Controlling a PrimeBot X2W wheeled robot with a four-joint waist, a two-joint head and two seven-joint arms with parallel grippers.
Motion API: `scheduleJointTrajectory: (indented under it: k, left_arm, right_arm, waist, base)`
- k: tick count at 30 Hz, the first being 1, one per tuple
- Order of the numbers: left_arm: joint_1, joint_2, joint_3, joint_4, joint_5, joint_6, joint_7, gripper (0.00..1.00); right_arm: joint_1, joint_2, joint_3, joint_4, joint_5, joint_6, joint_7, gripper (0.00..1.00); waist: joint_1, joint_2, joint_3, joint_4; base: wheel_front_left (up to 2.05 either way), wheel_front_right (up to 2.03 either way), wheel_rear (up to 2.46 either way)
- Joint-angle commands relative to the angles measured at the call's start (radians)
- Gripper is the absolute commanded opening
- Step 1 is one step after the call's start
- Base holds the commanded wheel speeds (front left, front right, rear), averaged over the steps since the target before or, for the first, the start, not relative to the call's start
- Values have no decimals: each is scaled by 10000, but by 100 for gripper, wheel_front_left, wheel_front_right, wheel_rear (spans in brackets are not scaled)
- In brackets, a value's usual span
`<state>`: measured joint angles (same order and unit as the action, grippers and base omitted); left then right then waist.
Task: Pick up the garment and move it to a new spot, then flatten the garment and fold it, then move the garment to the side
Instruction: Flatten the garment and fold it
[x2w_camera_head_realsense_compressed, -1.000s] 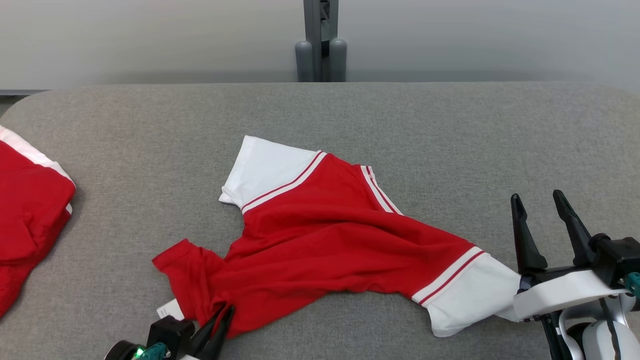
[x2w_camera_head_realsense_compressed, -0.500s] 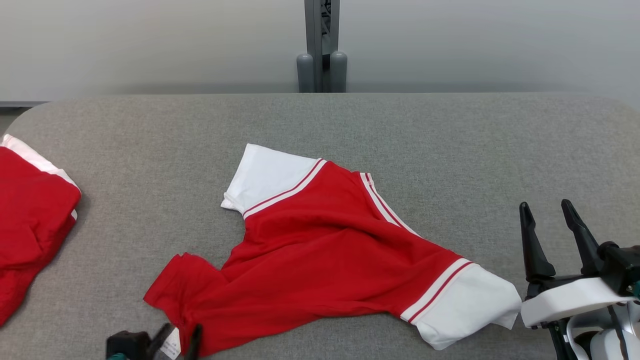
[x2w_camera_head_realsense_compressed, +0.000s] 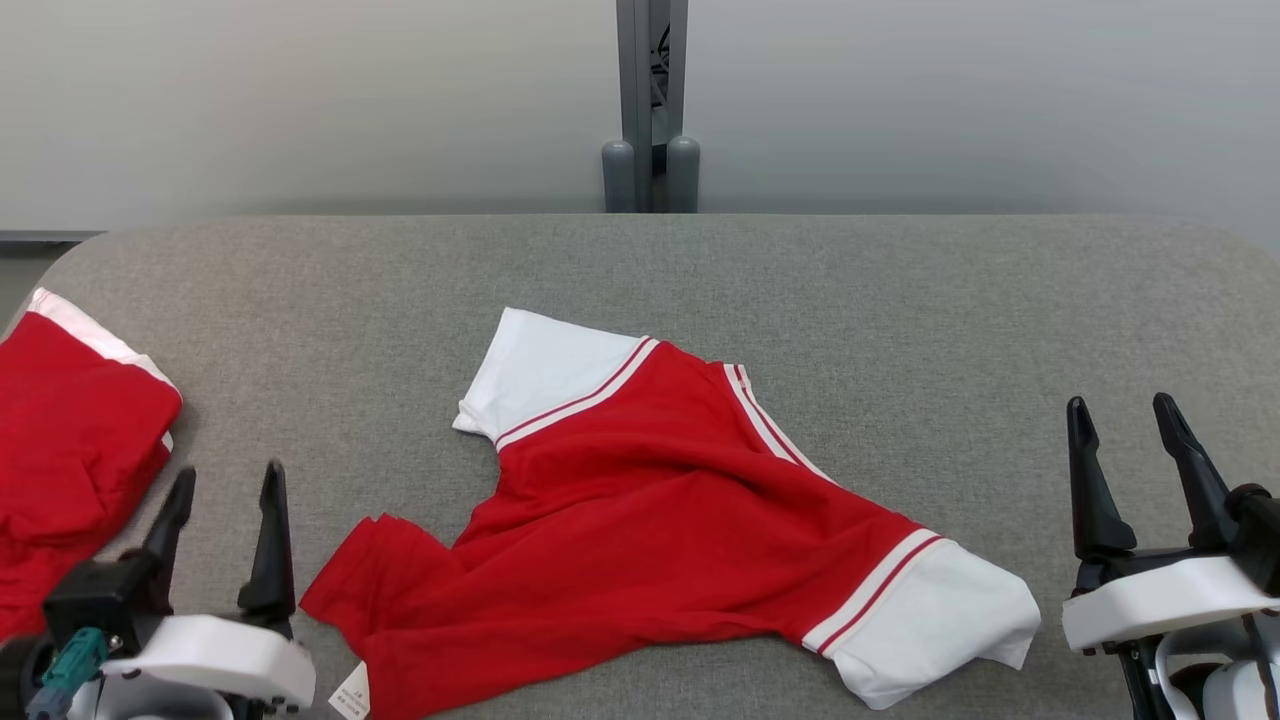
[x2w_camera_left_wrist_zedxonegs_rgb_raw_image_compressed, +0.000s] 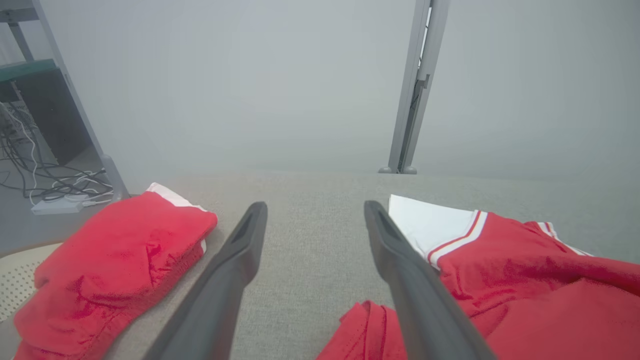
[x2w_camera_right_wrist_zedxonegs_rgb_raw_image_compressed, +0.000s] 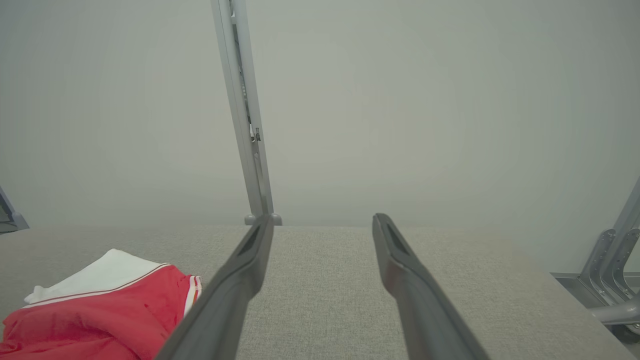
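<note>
Centre frame: red-and-white T-shirt (x2w_camera_head_realsense_compressed: 650, 520) lies crumpled on the grey table (x2w_camera_head_realsense_compressed: 900, 300). The left gripper (x2w_camera_head_realsense_compressed: 228, 472), lower left, has its jaws spread wide and empty, just beside the shirt. The right gripper (x2w_camera_head_realsense_compressed: 1120, 403), lower right, is likewise wide and empty; a second red garment (x2w_camera_head_realsense_compressed: 70, 440) is bunched at the left edge.

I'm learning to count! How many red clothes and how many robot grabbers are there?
Red-and-white garments: 2, the spread garment in the middle and the bunched garment at the far left.
Grippers: 2, the left gripper and the right gripper.
Total: 4.
</note>
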<state>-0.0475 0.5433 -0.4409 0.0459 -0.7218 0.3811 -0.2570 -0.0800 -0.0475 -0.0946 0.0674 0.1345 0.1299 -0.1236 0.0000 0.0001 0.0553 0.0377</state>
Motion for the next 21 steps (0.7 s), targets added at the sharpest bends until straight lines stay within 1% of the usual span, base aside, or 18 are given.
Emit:
scheduleJointTrajectory:
  k: [1,5,9,11,15,21]
  left_arm:
    - [-216,77,62,-349,211,189,-34,100]
    - [-526,218,62,-1123,580,535,65,100]
    - [-468,203,28,-1157,613,639,132,100]
    - [-339,90,-36,-1128,596,705,121,100]
    - [-98,99,-270,-1042,704,631,152,100]
    - [175,149,-479,-998,742,649,217,100]
  right_arm:
    - [-36,-58,-25,-89,-49,16,19,100]
    - [15,-57,137,-93,-145,16,72,100]
    - [183,-57,300,-24,-103,16,118,100]
    - [279,-60,367,-15,-79,16,150,100]
    - [468,-55,461,6,46,16,294,100]
    - [689,-58,458,-44,126,16,414,100]
  waist:
    - [0,-1,-52,-24]
    - [0,-1,-209,-94]
    - [0,-1,-407,-214]
    - [0,-1,-463,-266]
    - [0,-1,-557,-331]
    - [0,-1,-628,-366]
  base:
    - [0,0,0]
    - [0,0,0]
    - [0,0,0]
    - [0,0,0]
    - [0,0,0]
    - [0,0,0]
